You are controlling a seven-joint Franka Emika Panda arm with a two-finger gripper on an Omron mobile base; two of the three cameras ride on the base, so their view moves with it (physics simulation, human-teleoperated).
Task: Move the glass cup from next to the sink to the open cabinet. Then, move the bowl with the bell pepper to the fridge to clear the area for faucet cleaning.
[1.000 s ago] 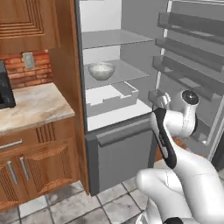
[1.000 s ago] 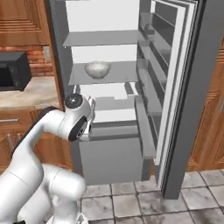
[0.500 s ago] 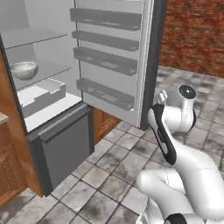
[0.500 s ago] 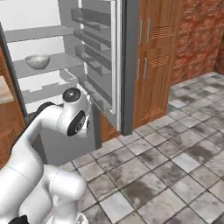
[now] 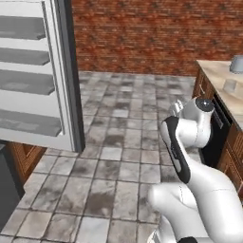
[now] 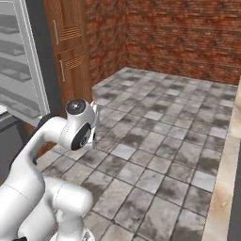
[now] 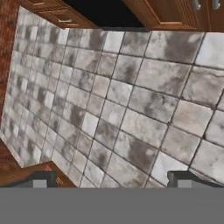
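Note:
The fridge's open door [image 5: 33, 80], with its grey door shelves, stands at the left edge of the left base view, and the same fridge door [image 6: 19, 70] sits at the left of the right base view. The bowl, bell pepper, glass cup, sink and faucet are out of view. My gripper [image 7: 113, 179] is open over bare floor tiles, its two dark fingertips [image 7: 41, 179] far apart with nothing between them. The arm is folded up close to the base, with the hand [image 5: 176, 108] held high.
Grey tiled floor [image 5: 118, 142] stretches to a red brick wall [image 5: 142, 33]. A wooden counter [image 5: 223, 76] at the right carries a grey object [image 5: 237, 64] and a small pale one [image 5: 230, 85]. A tall wooden pantry unit [image 6: 70, 47] stands beside the fridge.
The base has turned right, so the whole picture has swung away from the fridge interior; the shelf with the bowl has left both base views. The gripper stays open.

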